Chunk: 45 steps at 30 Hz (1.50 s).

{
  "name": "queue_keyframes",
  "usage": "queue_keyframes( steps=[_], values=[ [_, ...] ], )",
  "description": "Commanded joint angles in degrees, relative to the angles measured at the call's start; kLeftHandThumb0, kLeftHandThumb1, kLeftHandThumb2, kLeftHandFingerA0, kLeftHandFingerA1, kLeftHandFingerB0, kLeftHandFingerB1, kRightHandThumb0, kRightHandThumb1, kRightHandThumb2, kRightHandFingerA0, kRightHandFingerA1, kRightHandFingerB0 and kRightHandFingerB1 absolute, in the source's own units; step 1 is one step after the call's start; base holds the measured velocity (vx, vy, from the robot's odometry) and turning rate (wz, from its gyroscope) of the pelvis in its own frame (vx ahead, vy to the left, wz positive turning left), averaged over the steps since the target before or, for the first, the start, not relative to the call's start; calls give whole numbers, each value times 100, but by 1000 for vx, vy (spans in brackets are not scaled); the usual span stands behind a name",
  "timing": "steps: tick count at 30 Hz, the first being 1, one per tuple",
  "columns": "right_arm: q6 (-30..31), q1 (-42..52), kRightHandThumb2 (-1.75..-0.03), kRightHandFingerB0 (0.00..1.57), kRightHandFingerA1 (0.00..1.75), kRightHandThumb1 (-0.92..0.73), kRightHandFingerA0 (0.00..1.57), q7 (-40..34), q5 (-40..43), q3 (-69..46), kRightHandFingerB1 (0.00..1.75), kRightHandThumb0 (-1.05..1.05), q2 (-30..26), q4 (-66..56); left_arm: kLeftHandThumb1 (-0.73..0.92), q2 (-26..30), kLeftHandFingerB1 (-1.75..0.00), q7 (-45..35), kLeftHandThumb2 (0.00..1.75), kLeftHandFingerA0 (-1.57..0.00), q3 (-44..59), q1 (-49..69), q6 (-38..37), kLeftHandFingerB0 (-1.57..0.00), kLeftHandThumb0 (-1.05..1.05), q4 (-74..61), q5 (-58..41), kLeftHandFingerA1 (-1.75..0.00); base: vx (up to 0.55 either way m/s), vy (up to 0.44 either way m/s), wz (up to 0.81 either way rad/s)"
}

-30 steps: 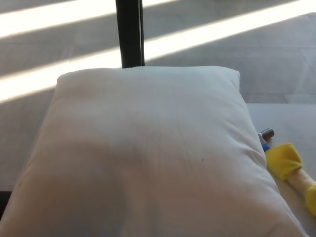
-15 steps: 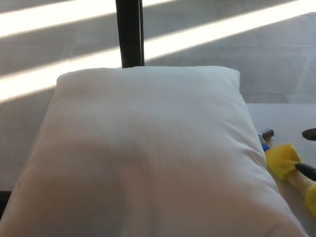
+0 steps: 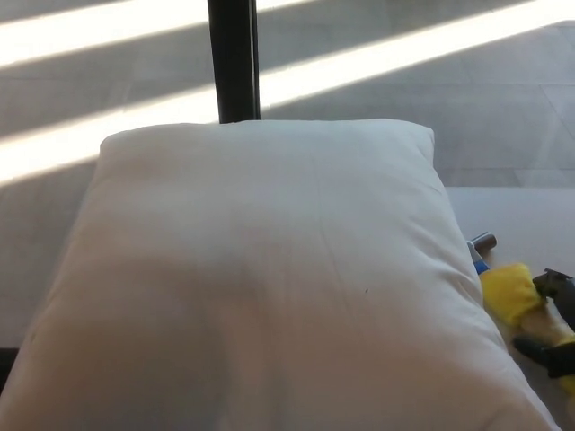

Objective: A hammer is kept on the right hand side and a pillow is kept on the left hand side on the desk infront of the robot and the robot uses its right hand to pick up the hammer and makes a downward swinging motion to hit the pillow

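A large white pillow (image 3: 269,278) fills most of the head view and lies on the desk's left and middle. The hammer (image 3: 506,292) lies just off the pillow's right edge, with a metal head, a yellow grip and a pale wooden handle running off the lower right. My right hand (image 3: 552,353) comes in from the right edge, and its black fingers (image 3: 558,286) stand apart on either side of the handle, not closed on it. The pillow hides part of the hammer head. My left hand does not show.
The pale desk top (image 3: 521,215) shows to the right of the pillow. A dark upright post (image 3: 234,58) stands behind the pillow. Beyond it, the grey floor (image 3: 431,99) carries bright sunlight stripes.
My right hand has come in from the right edge and its fingers now straddle the hammer handle. The pillow and hammer have not moved. The view has shifted slightly.
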Motion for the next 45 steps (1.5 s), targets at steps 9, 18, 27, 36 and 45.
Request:
queue_keyframes(
  steps=[9,18,27,36,45],
  values=[
    [418,-435,-60,36,58,-64,13,-294,-995,692,34,-66,426,1193,76,94,-44,-91,63,-61,-168,2,-174,-47,-64,15,52,-53,0,0,0],
    [488,-469,-59,48,101,-65,97,358,-1207,1097,41,-27,662,2401,72,67,-46,-151,62,-62,-99,80,-111,-48,-64,27,-122,-57,0,0,0],
    [417,-180,-64,59,148,-69,74,-13,-1397,1206,59,-32,913,2463,72,43,-47,-156,62,-63,-240,78,-263,-47,-64,44,-37,-57,0,0,1],
    [60,-36,-64,61,146,-72,65,64,-1531,1257,70,-29,798,2386,75,82,-45,-123,62,-63,-390,102,-275,-48,-63,20,76,-55,0,0,0],
    [-746,85,-74,71,105,-92,71,-419,-1277,722,84,-36,441,2209,74,108,-46,-123,62,-61,-333,135,-246,-48,-63,14,7,-56,0,0,0]
  ],
)
